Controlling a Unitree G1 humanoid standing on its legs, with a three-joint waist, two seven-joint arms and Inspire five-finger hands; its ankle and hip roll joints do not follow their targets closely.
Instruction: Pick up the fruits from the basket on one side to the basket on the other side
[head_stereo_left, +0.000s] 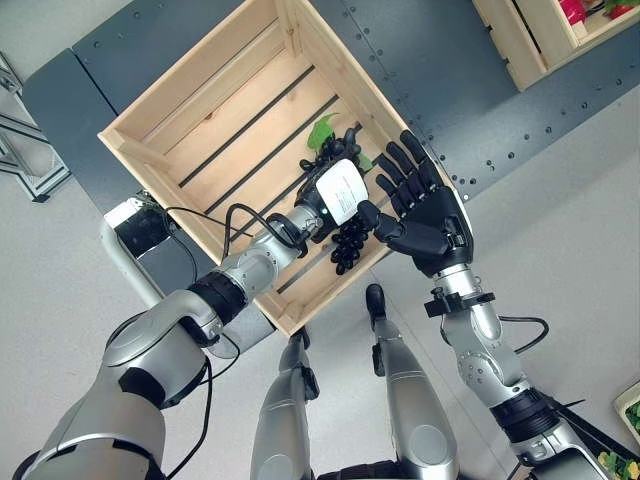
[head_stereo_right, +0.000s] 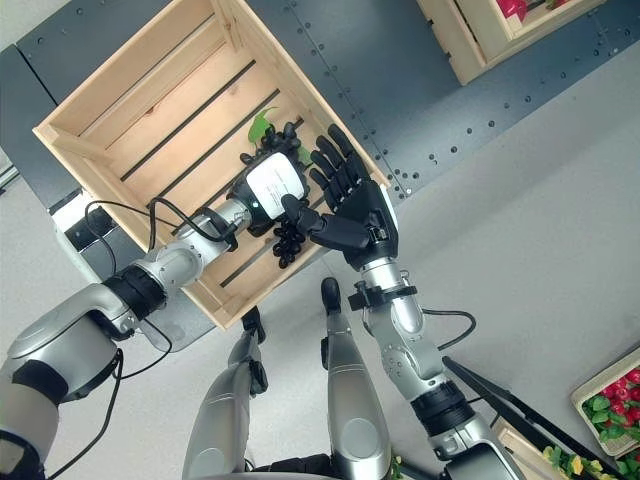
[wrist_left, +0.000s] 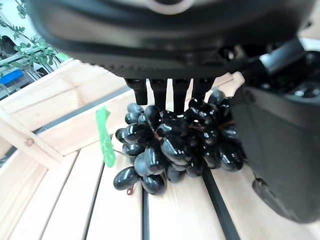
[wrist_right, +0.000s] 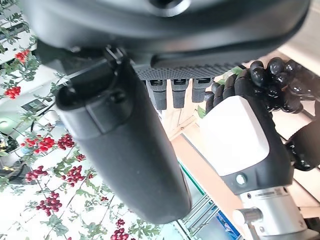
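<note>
Reaching for dark grapes (wrist_left: 177, 147) low inside the crate (head_stereo_left: 160, 125), the left hand (head_stereo_left: 335, 195) is open over them; the right hand (head_stereo_left: 425, 210), fingers spread, hovers beside it. Loose berries might drop.

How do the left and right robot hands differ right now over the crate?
The left robot hand is open at the bunch of dark grapes inside the wooden crate; the right robot hand holds nothing. Both hands' fingers are straight and spread. The left one reaches into the crate; the right one hovers at its rim. Both are dark and sit close together.
</note>
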